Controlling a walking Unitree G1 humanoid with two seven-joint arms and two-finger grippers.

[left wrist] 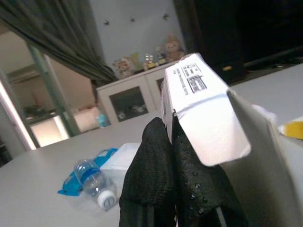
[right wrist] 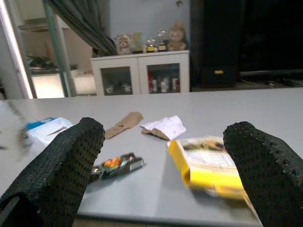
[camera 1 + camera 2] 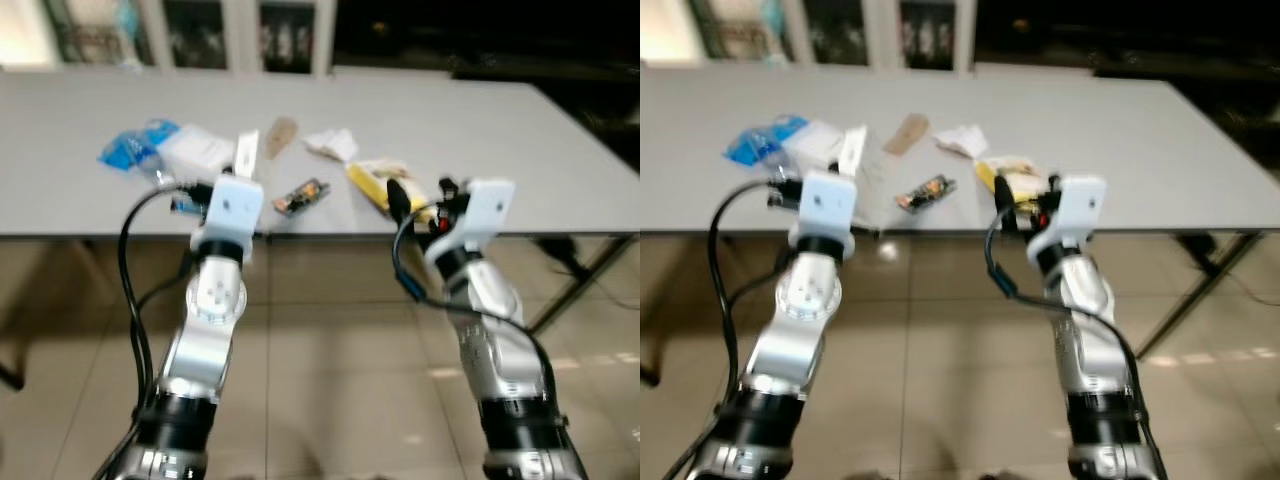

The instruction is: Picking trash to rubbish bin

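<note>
Trash lies along the near edge of a grey table (image 3: 470,130). My left gripper (image 1: 173,142) is shut on a white flattened carton (image 1: 199,109), holding it upright just above the table edge (image 3: 247,157). My right gripper (image 2: 163,156) is open at the table's front edge, facing a yellow packet (image 2: 208,163) that lies a little ahead between its fingers (image 2: 61,165). A dark snack wrapper (image 3: 302,196) lies between the two arms. Farther back are a brown paper piece (image 3: 282,135) and a crumpled white paper (image 3: 333,145).
A small plastic bottle on blue plastic (image 1: 92,177) and a white pack (image 3: 195,152) lie at the table's left. A table leg (image 3: 575,275) slants down at the right. Glass-door cabinets (image 2: 142,78) stand behind the table. Tiled floor (image 3: 330,350) lies below my arms.
</note>
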